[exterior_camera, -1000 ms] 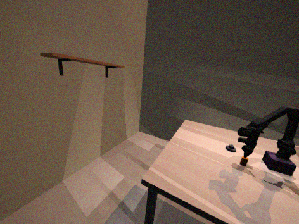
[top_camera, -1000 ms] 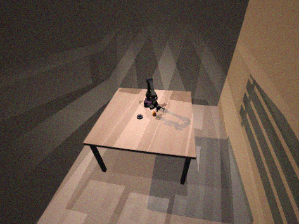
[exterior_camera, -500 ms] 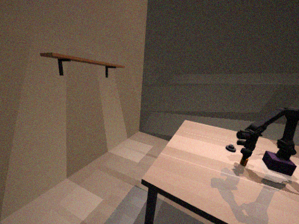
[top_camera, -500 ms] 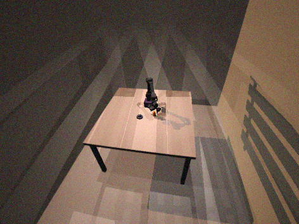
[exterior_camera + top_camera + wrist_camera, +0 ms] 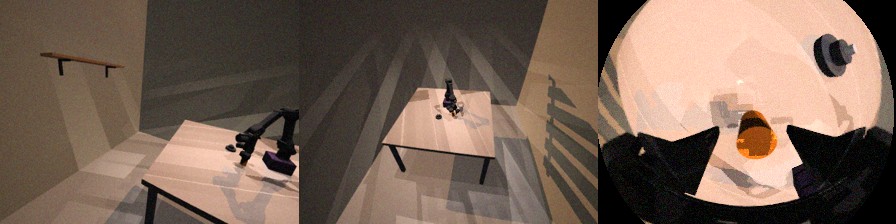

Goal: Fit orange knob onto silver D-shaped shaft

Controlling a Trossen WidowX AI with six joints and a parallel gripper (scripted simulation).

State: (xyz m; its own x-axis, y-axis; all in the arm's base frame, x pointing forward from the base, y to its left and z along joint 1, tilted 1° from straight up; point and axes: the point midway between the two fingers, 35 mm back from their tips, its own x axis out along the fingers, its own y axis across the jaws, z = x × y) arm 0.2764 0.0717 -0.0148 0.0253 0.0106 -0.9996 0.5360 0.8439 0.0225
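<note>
The orange knob point(image 5: 453, 114) point(image 5: 243, 164) point(image 5: 757, 142) stands on the table. My gripper point(image 5: 453, 111) point(image 5: 244, 157) point(image 5: 754, 129) is open and low over the knob. In the wrist view the knob shows between the two fingertips, with a gap on each side. The knob's underside and hole are hidden. The dark round pedestal point(image 5: 438, 117) point(image 5: 230, 149) point(image 5: 824, 56) stands on the table away from the gripper, at the upper right of the wrist view. Its silver shaft point(image 5: 854, 49) points up; its flat side is too small to make out.
The table point(image 5: 422, 136) point(image 5: 177, 161) carries the arm's purple base point(image 5: 446, 103) point(image 5: 279, 163), close behind the knob. Shadows of the arm fall across the wood. A wall shelf point(image 5: 85, 60) is far off to the left in the exterior view.
</note>
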